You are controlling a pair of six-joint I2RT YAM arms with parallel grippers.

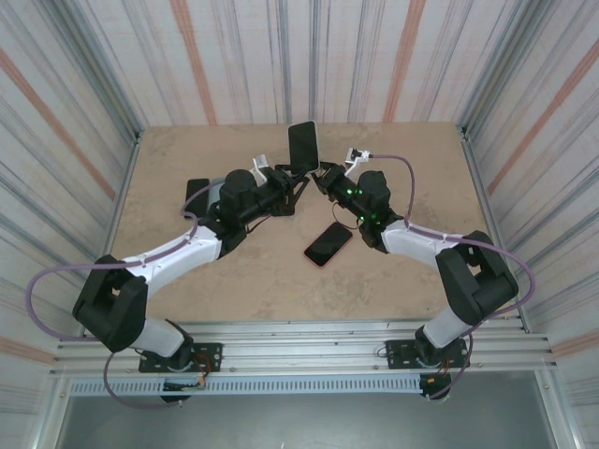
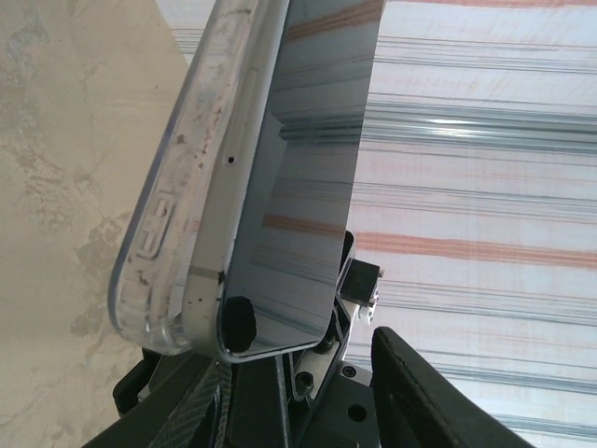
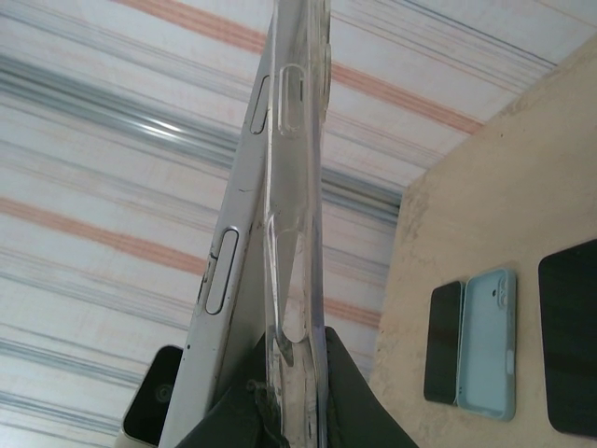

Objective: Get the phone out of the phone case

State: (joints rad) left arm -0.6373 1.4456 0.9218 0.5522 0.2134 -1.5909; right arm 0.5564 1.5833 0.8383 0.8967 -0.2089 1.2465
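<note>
Both arms meet above the middle of the table and the right one holds the phone (image 1: 302,145) upright between them by its case. In the left wrist view it is a silver-framed phone (image 2: 298,187) with a glossy dark screen, standing partly out of the clear phone case (image 2: 159,215) on its left. My left gripper (image 2: 298,373) is open around the phone's lower end, and its right finger (image 2: 410,392) stands apart from the screen. My right gripper (image 3: 294,364) is shut on the edge of the clear case (image 3: 298,187), with the phone's silver side (image 3: 233,243) wedged away from it. In the top view the left gripper (image 1: 285,187) and right gripper (image 1: 323,178) face each other.
A second dark phone (image 1: 328,243) lies flat on the table in front of the grippers. A dark phone (image 3: 440,341), a light blue case (image 3: 487,341) and another dark slab (image 3: 569,336) lie on the table (image 1: 412,271) near the left arm. Striped walls enclose the table.
</note>
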